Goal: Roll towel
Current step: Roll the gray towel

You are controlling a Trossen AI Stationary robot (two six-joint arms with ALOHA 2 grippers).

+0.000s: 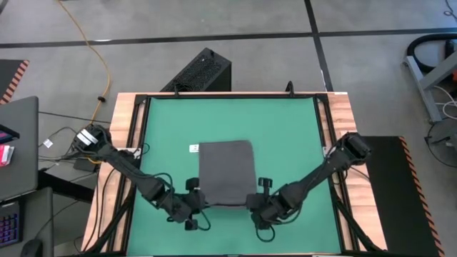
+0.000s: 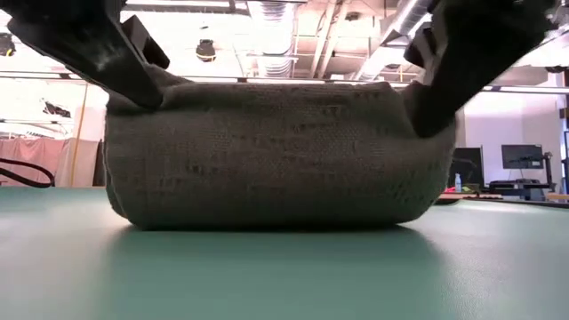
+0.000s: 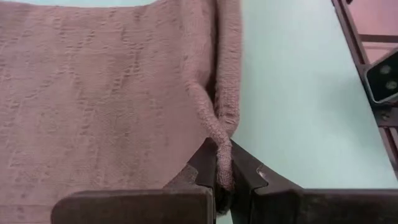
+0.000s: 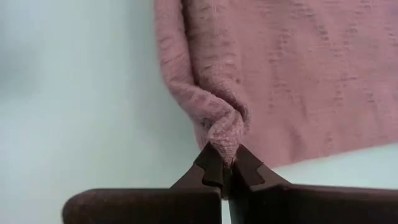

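Both arms pinch the towel's near corners.

The dark grey towel (image 1: 226,171) lies at lower centre of the green table (image 1: 285,128); the left gripper (image 1: 194,202) clenches its lower-left corner, the right gripper (image 1: 257,201) its lower-right, lifting that edge.

A robotics lab or workshop. The green-topped bench (image 1: 285,128) with wooden edges stands on a grey concrete floor (image 1: 235,21) crossed by an orange cable (image 1: 89,43). Behind it: exposed ceiling ducts (image 2: 276,27), strip lights, and desks with monitors (image 2: 522,156).
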